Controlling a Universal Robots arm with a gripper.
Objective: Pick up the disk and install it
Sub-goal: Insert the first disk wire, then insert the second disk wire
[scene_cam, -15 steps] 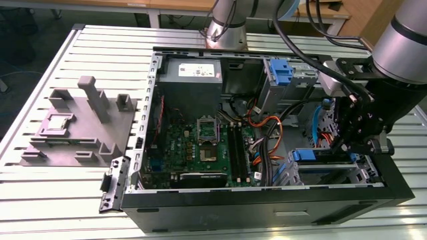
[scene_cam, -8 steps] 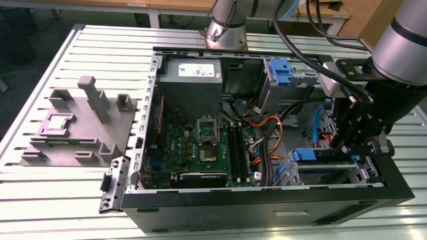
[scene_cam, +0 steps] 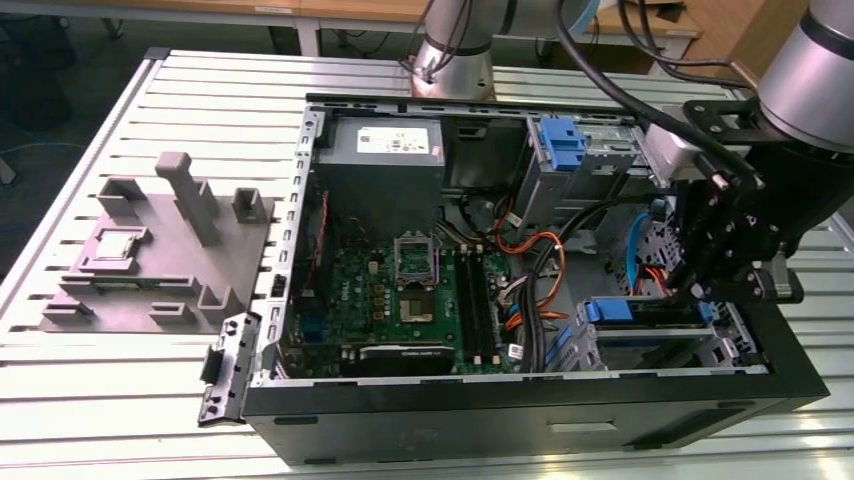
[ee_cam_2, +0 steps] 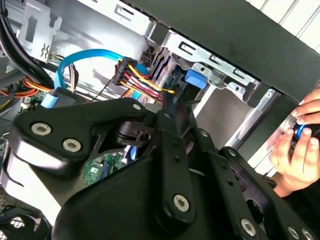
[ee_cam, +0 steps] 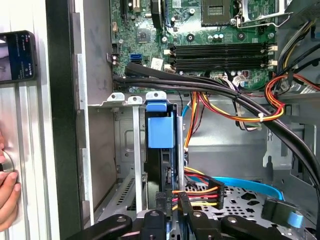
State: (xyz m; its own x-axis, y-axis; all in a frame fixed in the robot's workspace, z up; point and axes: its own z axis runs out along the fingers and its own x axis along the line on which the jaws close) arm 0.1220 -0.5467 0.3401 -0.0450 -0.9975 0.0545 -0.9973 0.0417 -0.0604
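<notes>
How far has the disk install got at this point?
Done: pick-up looks complete, since the disk stands on edge inside the silver drive bay of the computer case. In hand: the hand sits at the disk's near edge in the first wrist view. Left: the pictures do not settle whether the disk is fully seated.

The arm enters from the exterior view's right, its black gripper (scene_cam: 703, 290) pointing downward. In the first wrist view the fingertips (ee_cam: 186, 206) stand close together, nearly parallel.
</notes>
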